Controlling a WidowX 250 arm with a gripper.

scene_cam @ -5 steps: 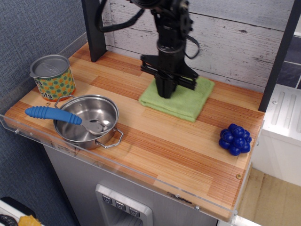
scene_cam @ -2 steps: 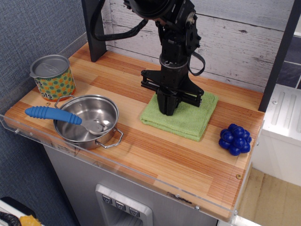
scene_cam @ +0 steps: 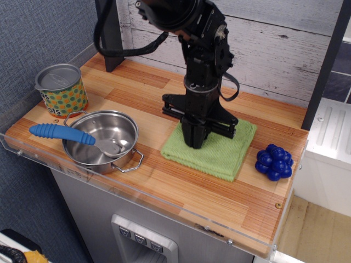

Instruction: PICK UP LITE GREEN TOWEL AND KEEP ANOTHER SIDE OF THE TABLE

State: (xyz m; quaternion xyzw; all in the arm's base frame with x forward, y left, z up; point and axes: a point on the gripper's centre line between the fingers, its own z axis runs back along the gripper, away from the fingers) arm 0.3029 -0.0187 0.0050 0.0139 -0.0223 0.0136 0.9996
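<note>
Tool (scene_cam: 195, 143) pressed on lite green towel (scene_cam: 215, 151), table (scene_cam: 181, 181)

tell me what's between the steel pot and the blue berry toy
The lite green towel, with the hand pressed onto it, seen in the only view.

A robot test rig dressed as a toy kitchen: a striped wooden bench (scene_cam: 181, 186) with a clear acrylic rim, a whitewashed plank backdrop (scene_cam: 274, 49), grey fabric partition (scene_cam: 38, 33) at left.

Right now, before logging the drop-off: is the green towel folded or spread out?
Folded. The lite green towel lies flat on the table as a thick square with layered edges, under the gripper.
</note>
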